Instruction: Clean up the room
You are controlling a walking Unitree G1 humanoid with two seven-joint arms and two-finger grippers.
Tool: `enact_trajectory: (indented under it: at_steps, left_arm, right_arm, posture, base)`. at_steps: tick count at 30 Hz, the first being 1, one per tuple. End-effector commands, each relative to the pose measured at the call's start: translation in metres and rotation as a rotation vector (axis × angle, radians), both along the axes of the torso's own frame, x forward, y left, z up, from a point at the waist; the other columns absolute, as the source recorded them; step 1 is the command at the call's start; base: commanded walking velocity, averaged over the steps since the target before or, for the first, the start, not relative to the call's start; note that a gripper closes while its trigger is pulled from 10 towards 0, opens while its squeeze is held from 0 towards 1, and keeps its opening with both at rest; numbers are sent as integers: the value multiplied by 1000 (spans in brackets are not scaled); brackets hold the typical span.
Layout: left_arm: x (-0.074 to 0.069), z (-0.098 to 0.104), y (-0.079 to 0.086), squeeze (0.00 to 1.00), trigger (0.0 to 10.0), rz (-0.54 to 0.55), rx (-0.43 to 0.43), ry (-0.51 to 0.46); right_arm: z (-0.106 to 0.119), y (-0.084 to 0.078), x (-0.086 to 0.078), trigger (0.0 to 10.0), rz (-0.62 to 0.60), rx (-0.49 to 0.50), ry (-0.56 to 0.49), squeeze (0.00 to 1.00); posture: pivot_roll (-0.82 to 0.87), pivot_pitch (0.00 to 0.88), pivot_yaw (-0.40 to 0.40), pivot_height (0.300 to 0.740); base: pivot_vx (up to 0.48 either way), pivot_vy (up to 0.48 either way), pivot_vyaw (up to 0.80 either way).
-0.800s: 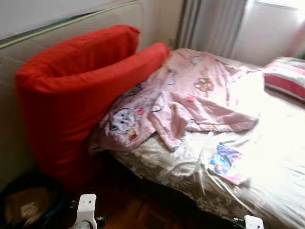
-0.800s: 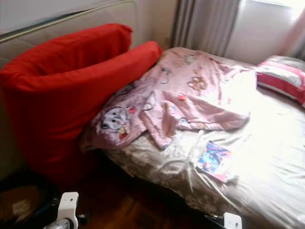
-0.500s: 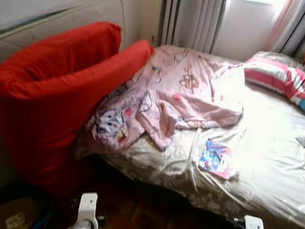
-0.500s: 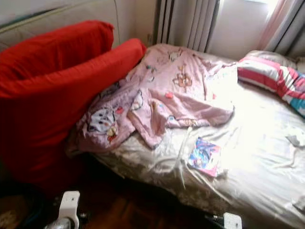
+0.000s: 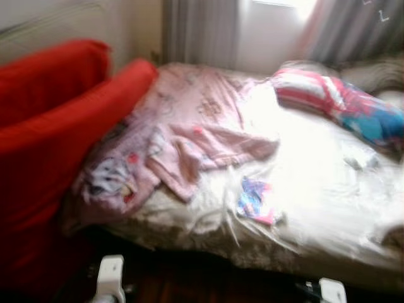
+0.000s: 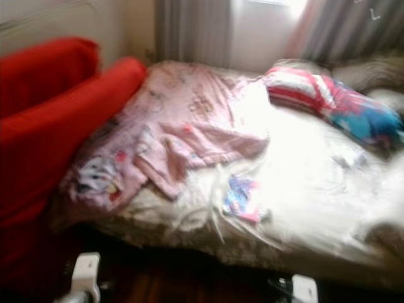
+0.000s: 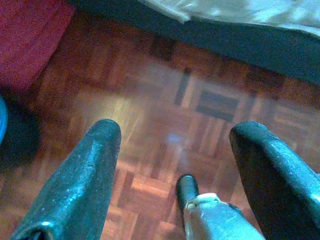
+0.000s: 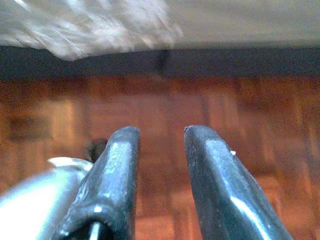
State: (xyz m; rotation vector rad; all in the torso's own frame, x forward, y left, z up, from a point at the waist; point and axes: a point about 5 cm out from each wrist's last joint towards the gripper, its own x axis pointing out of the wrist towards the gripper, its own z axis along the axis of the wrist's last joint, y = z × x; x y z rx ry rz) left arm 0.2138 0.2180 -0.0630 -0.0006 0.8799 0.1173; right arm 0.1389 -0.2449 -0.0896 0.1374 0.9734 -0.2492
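A blurred view looks down on an unmade bed covered by a shiny, wrinkled beige satin sheet (image 5: 315, 189). A soft pink blanket printed with cartoon animals (image 5: 183, 136) lies crumpled over the left part of the bed, one corner drooping over the near edge. Leaning against that side of the bed is a large red fabric cushion, long and rounded like a bolster (image 5: 57, 139), its upper end touching the blanket. On the bare sheet just beside the blanket's loose flap lies a small flat packet in bright blue and pink (image 5: 254, 201). Toward the far right of the bed rests a plump pillow with red and white stripes and a blue patch (image 5: 334, 104). Grey pleated curtains (image 5: 196, 31) hang behind the bed beside a bright window.

Both arms hang low over a reddish-brown wooden parquet floor (image 7: 165, 115), in front of the bed's dark base. The left gripper (image 7: 172, 145) has its two black fingers spread wide apart and holds nothing. The right gripper (image 8: 160, 145) has its fingers parted by a narrower gap, also empty.
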Motion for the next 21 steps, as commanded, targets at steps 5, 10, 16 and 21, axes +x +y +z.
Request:
enact_trajectory:
  at_steps: [5,10,16,21]
  left_arm:
    - [-2,0,2,0,10000,20,-5,-36]
    - [1,3,2,0,10000,40,-17,-96]
    - [0,3,2,0,10000,29,-15,-86]
    - [-1,1,2,0,10000,28,-13,-56]
  right_arm:
    - [1,1,2,10000,-20,3,-18,0]
    - [1,1,3,10000,-33,15,-40,0]
    - [1,1,3,10000,-32,13,-40,0]
    - [1,2,4,10000,-32,15,-41,0]
  posture:
    - [59,0,-39,740]
    - [61,0,-37,740]
    - [64,0,-35,740]
    - [62,0,-34,740]
  base:
    - [0,0,0]
    - [0,0,0]
    - [0,0,0]
    - [0,0,0]
